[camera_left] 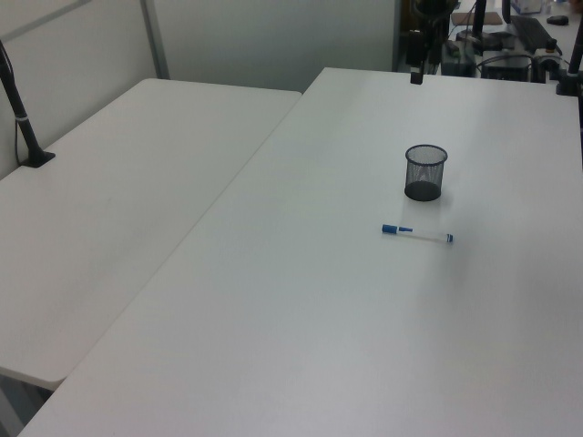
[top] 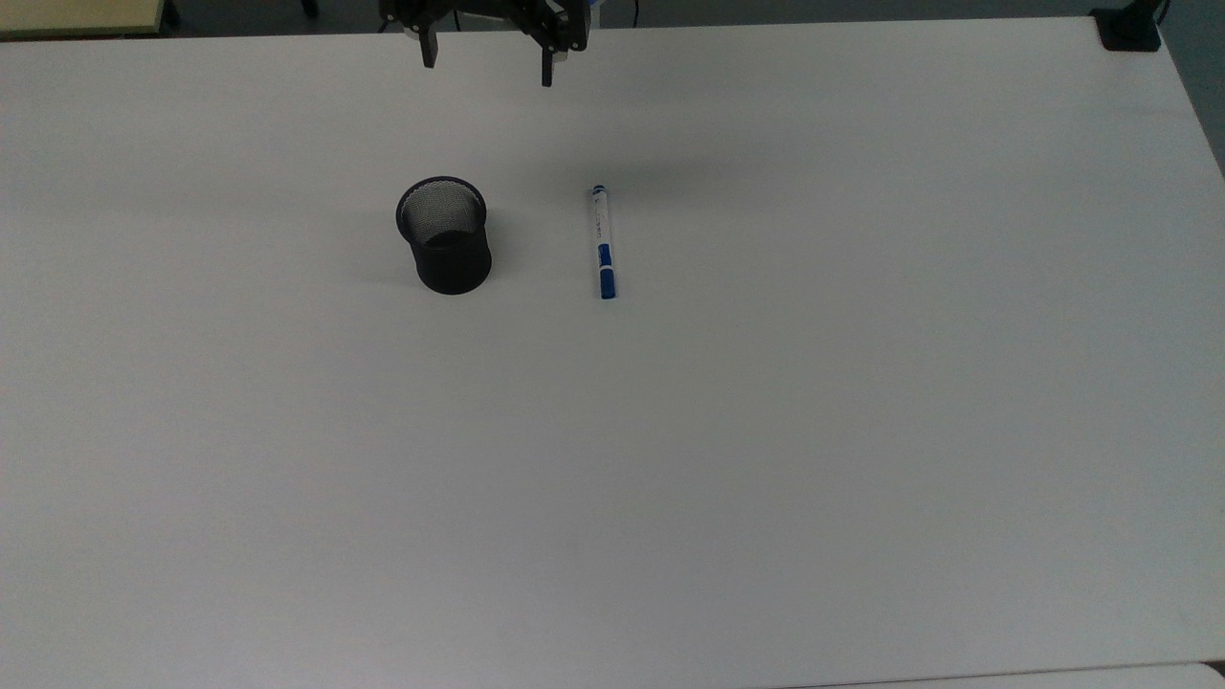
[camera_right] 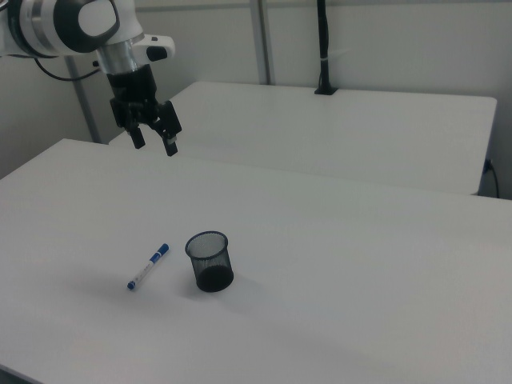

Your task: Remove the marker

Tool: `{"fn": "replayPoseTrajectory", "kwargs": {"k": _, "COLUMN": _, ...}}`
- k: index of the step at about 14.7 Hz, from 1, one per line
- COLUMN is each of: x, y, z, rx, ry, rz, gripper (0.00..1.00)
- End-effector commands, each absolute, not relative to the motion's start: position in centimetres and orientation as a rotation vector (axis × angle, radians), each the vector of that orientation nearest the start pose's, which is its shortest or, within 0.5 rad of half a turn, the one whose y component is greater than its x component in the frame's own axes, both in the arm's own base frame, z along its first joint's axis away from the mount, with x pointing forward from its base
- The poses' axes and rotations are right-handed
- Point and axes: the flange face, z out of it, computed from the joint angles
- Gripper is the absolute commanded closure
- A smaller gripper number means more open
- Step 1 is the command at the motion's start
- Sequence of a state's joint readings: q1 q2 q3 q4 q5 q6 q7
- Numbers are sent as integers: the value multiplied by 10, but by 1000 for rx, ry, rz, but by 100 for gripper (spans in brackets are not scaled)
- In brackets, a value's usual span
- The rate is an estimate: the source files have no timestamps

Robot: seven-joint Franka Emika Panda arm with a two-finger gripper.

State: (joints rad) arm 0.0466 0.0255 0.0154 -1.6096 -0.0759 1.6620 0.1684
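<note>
Marker out of cup, flat on table.
White table [top: 861, 431]. Black mesh cup [top: 444, 235] upright, mouth open. Marker [top: 602, 242] lying flat to the top view's right of the cup, apart from it, blue cap toward the near edge. Gripper [top: 485, 59] at the top edge, raised, fingers [top: 547, 69] spread apart, holding nothing, well clear of cup and marker.
</note>
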Motion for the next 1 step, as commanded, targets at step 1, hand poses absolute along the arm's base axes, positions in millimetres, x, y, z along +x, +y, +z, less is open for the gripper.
{"fn": "replayPoseTrajectory", "kwargs": {"k": 1, "x": 560, "y": 28, "z": 602, "rx": -3220, "ry": 178, "rz": -39, "gripper": 0}}
